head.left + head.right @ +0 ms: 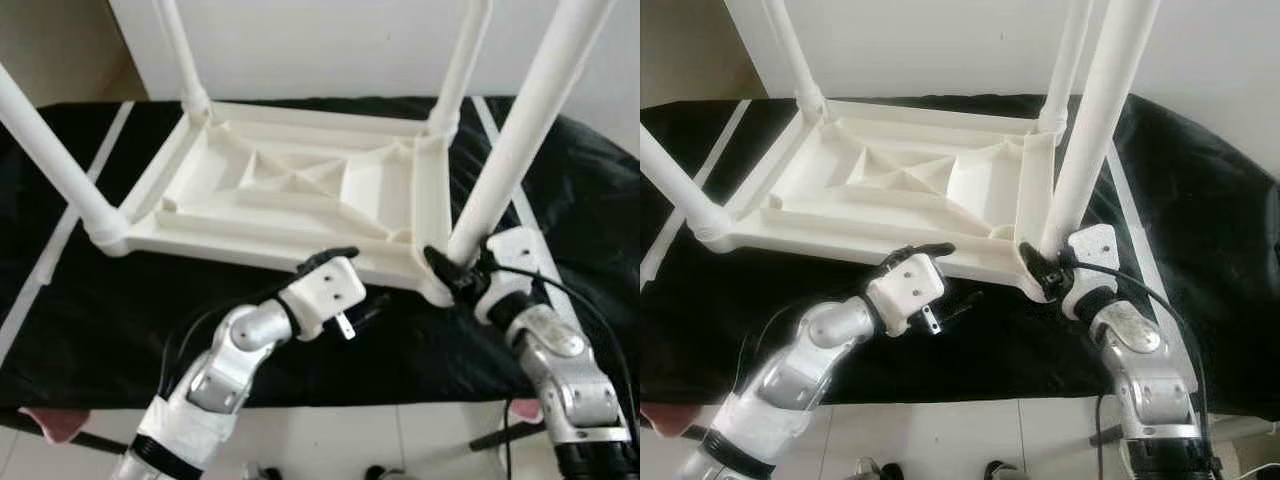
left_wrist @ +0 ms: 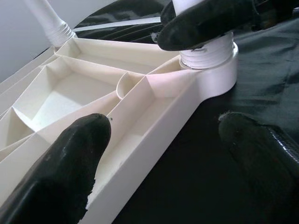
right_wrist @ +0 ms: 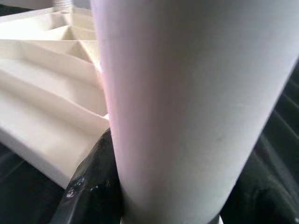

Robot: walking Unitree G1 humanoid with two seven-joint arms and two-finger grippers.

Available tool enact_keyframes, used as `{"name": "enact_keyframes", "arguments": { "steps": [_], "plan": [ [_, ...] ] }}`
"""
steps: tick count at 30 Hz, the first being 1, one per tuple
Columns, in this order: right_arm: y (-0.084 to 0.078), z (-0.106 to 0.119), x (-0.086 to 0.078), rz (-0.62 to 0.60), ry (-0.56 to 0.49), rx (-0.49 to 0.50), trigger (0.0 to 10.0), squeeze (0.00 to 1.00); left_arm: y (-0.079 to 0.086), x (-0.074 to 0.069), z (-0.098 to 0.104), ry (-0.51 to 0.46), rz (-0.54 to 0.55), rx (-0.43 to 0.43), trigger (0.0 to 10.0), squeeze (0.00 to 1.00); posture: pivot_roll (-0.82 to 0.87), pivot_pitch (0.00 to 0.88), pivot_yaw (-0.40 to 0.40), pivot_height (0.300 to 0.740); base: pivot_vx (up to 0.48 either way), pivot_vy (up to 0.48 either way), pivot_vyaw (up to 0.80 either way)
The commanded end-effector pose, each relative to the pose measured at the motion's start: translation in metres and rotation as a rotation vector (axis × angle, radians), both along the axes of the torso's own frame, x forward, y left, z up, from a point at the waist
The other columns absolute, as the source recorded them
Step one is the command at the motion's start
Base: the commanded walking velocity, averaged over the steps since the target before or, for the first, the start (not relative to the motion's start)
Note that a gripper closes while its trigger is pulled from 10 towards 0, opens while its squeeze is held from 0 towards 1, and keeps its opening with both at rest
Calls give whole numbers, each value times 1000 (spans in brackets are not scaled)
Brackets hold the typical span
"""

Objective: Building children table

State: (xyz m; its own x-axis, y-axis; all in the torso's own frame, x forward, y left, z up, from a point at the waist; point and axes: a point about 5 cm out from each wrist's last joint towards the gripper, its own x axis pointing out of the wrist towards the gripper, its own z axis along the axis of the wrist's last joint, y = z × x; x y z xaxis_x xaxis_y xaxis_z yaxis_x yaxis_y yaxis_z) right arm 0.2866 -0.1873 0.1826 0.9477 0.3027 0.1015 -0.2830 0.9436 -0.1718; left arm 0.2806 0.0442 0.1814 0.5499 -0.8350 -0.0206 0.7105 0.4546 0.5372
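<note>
A white plastic children's table top [image 1: 300, 190] lies upside down on a surface draped in black cloth [image 1: 120, 310], ribbed underside facing up. Four white legs stand up from its corners, and all are cut off by the top or left edge of the eye views: the near-right leg [image 1: 520, 130], the near-left leg [image 1: 50, 150], the far-left leg [image 1: 180, 50] and the far-right leg [image 1: 462, 60].

The right gripper [image 1: 455, 272] sits at the foot of the near-right leg, where that leg enters its round corner socket [image 2: 212, 70]. Its black fingers [image 2: 205, 21] are closed around the leg's base, one showing in front of it and the other hidden behind the leg. In the right wrist view the leg is so close that it blocks about half the view; a dark finger [image 3: 86, 186] shows beside it.

The left gripper [image 2: 163, 154] hovers near the table top's near edge, just left of that same corner. Its two fingers are spread wide apart, one [image 2: 70, 158] over the ribbed frame, the other over the black cloth, holding nothing.

White stripes [image 1: 105, 150] cross the cloth at left and right. Below the near edge of the cloth, pale floor tiles [image 1: 330, 440] show.
</note>
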Motion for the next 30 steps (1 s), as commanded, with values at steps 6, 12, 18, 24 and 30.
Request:
{"name": "enact_keyframes", "arguments": {
  "steps": [6, 12, 18, 24, 30],
  "plan": [
    [0, -13, -4, -255, 74, 84, 10000, 0, -2, -2, -6, 13, 21, -12, 10000, 0, -124, 150, -3, 740, 0, 0, 0],
    [27, -22, -13, -451, 82, 164, 10000, 0, -1, -2, -7, 15, 27, -14, 10000, 0, -120, 147, -13, 740, 0, 0, 0],
    [45, -24, -16, -484, 89, 193, 10000, 0, 0, -2, -7, 17, 34, -17, 10000, 0, -119, 147, -16, 740, 0, 0, 0],
    [42, -21, -16, -506, 79, 195, 10000, 0, 1, -2, -7, 18, 35, -17, 10000, 0, -117, 149, -14, 740, 0, 0, 0],
    [43, -18, -18, -500, 48, 201, 10000, 1000, 3, -1, -6, 16, 39, -16, 10000, 0, -116, 152, -10, 740, 0, 0, 0]
  ]
}}
